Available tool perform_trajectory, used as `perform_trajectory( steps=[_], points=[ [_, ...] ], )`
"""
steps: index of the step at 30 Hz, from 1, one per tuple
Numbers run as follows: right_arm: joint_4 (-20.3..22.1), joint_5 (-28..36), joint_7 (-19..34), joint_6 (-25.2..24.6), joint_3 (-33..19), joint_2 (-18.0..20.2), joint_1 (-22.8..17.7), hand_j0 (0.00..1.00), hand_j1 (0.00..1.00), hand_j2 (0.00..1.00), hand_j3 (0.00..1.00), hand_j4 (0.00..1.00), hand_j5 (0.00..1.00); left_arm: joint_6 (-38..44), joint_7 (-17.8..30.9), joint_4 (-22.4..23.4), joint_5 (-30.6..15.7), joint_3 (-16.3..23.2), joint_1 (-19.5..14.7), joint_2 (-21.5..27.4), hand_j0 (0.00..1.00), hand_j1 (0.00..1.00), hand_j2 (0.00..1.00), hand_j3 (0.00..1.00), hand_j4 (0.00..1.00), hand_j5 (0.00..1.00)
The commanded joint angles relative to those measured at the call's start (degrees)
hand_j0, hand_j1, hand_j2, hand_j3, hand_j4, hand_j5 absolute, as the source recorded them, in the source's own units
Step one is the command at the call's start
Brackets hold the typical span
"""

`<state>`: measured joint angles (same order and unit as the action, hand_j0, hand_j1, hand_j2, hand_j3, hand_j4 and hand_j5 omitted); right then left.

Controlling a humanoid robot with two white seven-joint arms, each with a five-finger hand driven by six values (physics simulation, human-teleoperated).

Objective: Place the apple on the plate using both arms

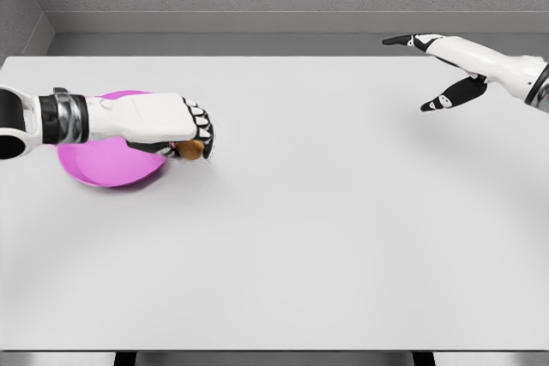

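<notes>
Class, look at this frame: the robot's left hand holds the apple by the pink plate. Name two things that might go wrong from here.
1. The apple hangs at the rim of the plate, beyond its right edge; released here, it may land on the table and roll.
2. The left hand hides most of the apple, so the grip looks uncertain. The right hand is too far to help.

We see a white table point(326, 212) with a pink plate point(107, 169) lying near its left edge.
</notes>
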<state>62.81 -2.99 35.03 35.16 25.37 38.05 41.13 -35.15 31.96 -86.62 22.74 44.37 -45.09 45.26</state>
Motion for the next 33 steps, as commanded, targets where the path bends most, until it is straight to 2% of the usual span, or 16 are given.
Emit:
perform_trajectory(
  steps=[1,5,11,14,16,17,18,21,22,23,24,33],
  points=[
    [0.03,0.45,-0.03,-0.16,-0.06,0.00,0.00,1.00,1.00,1.00,1.00,1.00,1.00,0.15,-0.06,5.41,-1.12,-2.88,0.00,1.23,0.51,0.51,0.51,0.51,0.51,0.51],
    [0.03,0.45,-0.03,-0.16,-0.06,0.00,0.18,1.00,1.00,1.00,1.00,1.00,1.00,0.15,0.03,13.41,-1.03,-5.08,0.61,1.23,0.51,0.51,0.51,0.51,0.51,0.51],
    [0.03,0.45,-0.03,-0.16,0.03,0.09,0.79,1.00,1.00,1.00,1.00,1.00,1.00,0.15,0.20,15.78,-1.03,-4.99,0.79,1.41,0.54,0.54,0.54,0.54,0.54,0.54],
    [0.12,0.45,-0.03,-0.16,2.40,0.09,2.29,1.00,1.00,1.00,1.00,1.00,1.00,0.15,0.12,16.05,-1.12,-5.08,0.79,1.23,0.70,0.70,0.70,0.70,0.70,0.70],
    [0.12,0.45,-0.03,-0.16,2.40,0.09,2.55,1.00,1.00,1.00,1.00,1.00,1.00,0.15,0.12,16.13,-3.40,-5.08,0.79,1.23,0.92,0.92,0.92,0.92,0.92,0.92],
    [0.29,0.45,-0.03,-0.16,2.32,0.09,2.72,1.00,1.00,1.00,1.00,1.00,1.00,0.15,0.20,16.05,-4.98,-5.08,0.70,1.41,0.98,0.98,0.98,0.98,0.98,0.98],
    [0.91,0.45,-0.03,-0.16,2.40,0.09,2.90,1.00,1.00,1.00,1.00,1.00,1.00,0.15,0.12,16.13,-6.04,-5.08,0.62,1.94,1.00,1.00,1.00,1.00,1.00,1.00],
    [1.26,0.53,-0.03,-0.16,2.40,0.18,2.99,1.00,1.00,1.00,1.00,1.00,1.00,0.15,0.03,16.05,-6.65,-4.99,0.53,1.23,1.00,1.00,1.00,1.00,1.00,1.00],
    [1.26,0.53,-0.03,-0.16,2.40,0.18,3.08,1.00,1.00,1.00,1.00,1.00,1.00,0.15,-0.06,15.96,-8.41,-4.99,0.53,1.23,1.00,1.00,1.00,1.00,1.00,1.00],
    [1.26,0.53,-0.03,-0.16,2.40,0.18,2.99,1.00,1.00,1.00,1.00,1.00,1.00,0.15,-0.06,16.31,-12.80,-4.73,0.88,1.23,1.00,1.00,1.00,1.00,1.00,1.00],
    [1.35,0.53,-0.03,-0.16,2.40,0.18,3.08,1.00,1.00,1.00,1.00,1.00,1.00,0.15,-0.15,17.01,-14.12,-4.64,1.32,1.23,1.00,1.00,1.00,1.00,1.00,1.00],
    [1.35,0.45,-0.03,-0.16,2.58,-0.17,2.37,1.00,1.00,1.00,1.00,1.00,1.00,0.15,-0.06,17.10,-14.21,-4.64,1.41,1.50,1.00,1.00,1.00,1.00,1.00,1.00]
  ],
)
